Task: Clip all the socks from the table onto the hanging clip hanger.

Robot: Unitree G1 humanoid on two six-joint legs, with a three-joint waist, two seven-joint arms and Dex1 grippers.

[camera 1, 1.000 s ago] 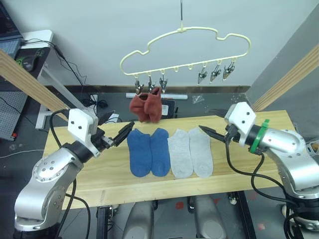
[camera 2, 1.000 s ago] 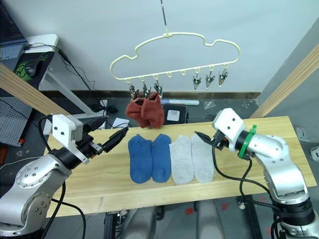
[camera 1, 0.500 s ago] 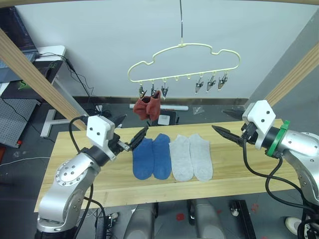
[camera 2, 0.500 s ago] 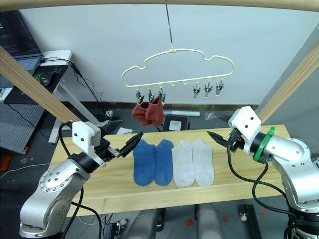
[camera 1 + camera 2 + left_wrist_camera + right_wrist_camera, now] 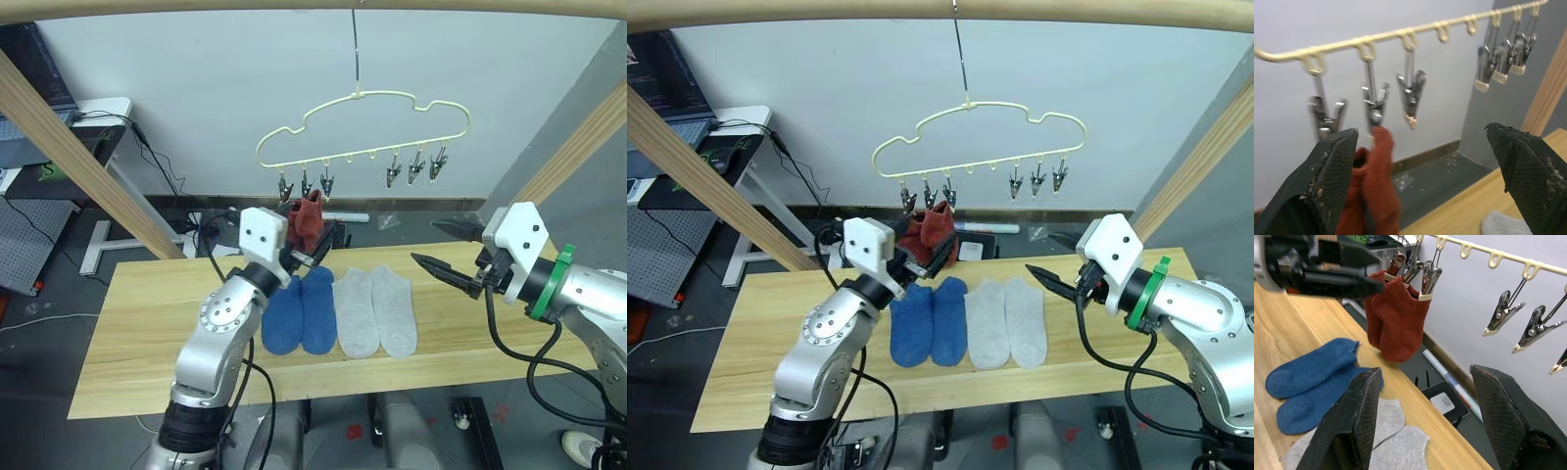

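While the pale yellow clip hanger is hanging from its hook above the far edge of the desk, I am holding my left tool up just below its left clips, with the two fingers spread wide apart and pinching nothing. Two rust red socks are dangling from those left clips, and one of my left fingers is sitting just beside the red fabric; I cannot tell whether it is touching. The third left clip is hanging bare beside them. Three more silver clips are hanging empty in a cluster at the hanger's right end.

Below the hanger, four socks are lying flat on the desk in a row, toes pointing toward me. The two blue socks are lying side by side under the hanger's left half, touching each other, and the two light grey socks are lying just beside them, under the hanger's right half.

My right tool is hovering above the desk, to the right of the grey socks and apart from them, lower than the hanger's right clips. Its fingers are also spread open and are gripping nothing.
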